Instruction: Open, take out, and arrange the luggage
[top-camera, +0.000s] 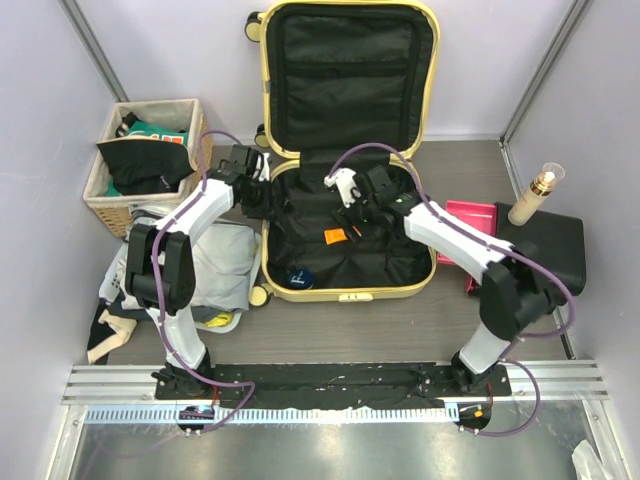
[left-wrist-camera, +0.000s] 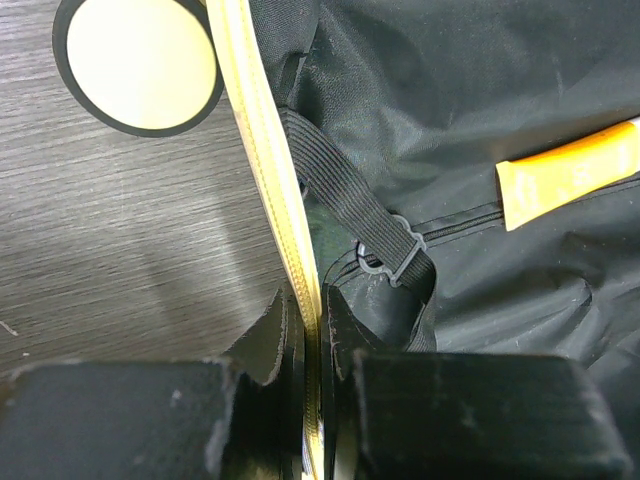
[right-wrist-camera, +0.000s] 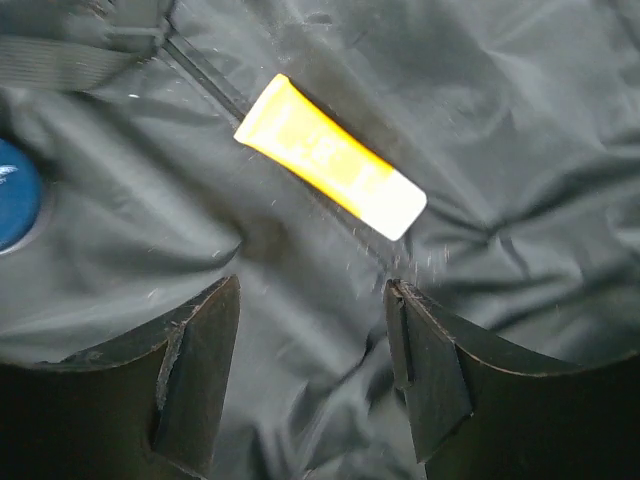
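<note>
The pale-yellow luggage (top-camera: 350, 296) lies open, its lid (top-camera: 345, 75) propped against the back wall and black lining showing in both halves. My left gripper (top-camera: 262, 195) is shut on the lower shell's left rim (left-wrist-camera: 265, 150); its jaws (left-wrist-camera: 312, 330) pinch the yellow zipper edge, and a cream caster wheel (left-wrist-camera: 138, 62) lies just outside. My right gripper (top-camera: 352, 215) hovers open over the lining (right-wrist-camera: 312, 310), with nothing between its fingers. An orange tube (right-wrist-camera: 330, 158) with a white end lies on the lining just beyond the fingertips. A blue round thing (right-wrist-camera: 15, 195) sits to its left.
A wicker basket (top-camera: 140, 165) of clothes stands at the left. A grey clothes pile (top-camera: 215, 270) lies beside the luggage's left side. To the right lie a pink flat item (top-camera: 470, 220), a black case (top-camera: 545, 245) and a tall bottle (top-camera: 535, 195).
</note>
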